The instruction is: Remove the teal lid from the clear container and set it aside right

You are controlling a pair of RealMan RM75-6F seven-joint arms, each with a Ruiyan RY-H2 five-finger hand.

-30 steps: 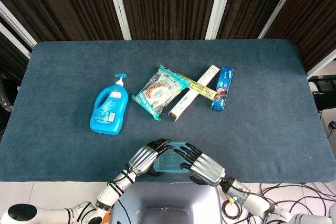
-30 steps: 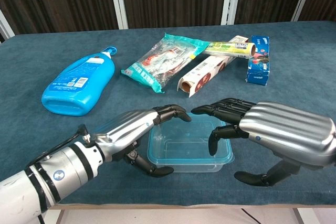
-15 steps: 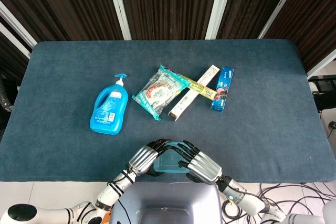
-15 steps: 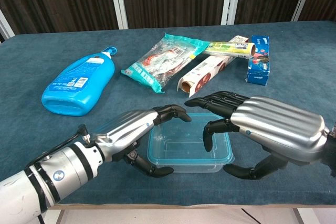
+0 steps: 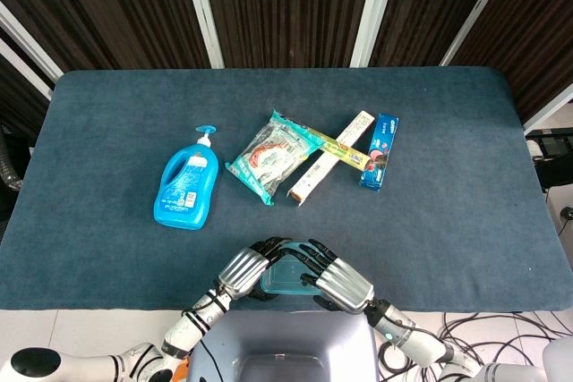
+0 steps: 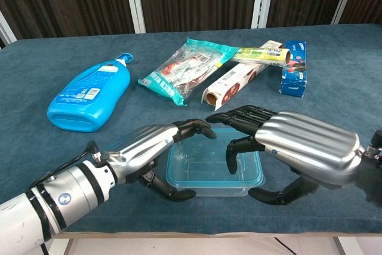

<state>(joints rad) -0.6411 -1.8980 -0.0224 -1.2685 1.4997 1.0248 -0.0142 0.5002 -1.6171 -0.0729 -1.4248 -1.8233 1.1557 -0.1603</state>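
While the left hand [image 6: 152, 147] cups the left side of the clear container [image 6: 215, 172] at the table's [image 5: 466, 221] near edge, the right hand [image 6: 286, 144] arches over its teal lid [image 6: 212, 162], fingers spread and apparently gripping nothing, so the approach step looks unfinished and a firm grip on the lid's edge should come next.

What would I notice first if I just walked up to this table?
Two shiny metal robot hands at the near edge, the left hand and the right hand, their dark fingers curled over a clear container with a teal lid. Behind them lie a bright blue bottle on the left and snack packets in the middle.
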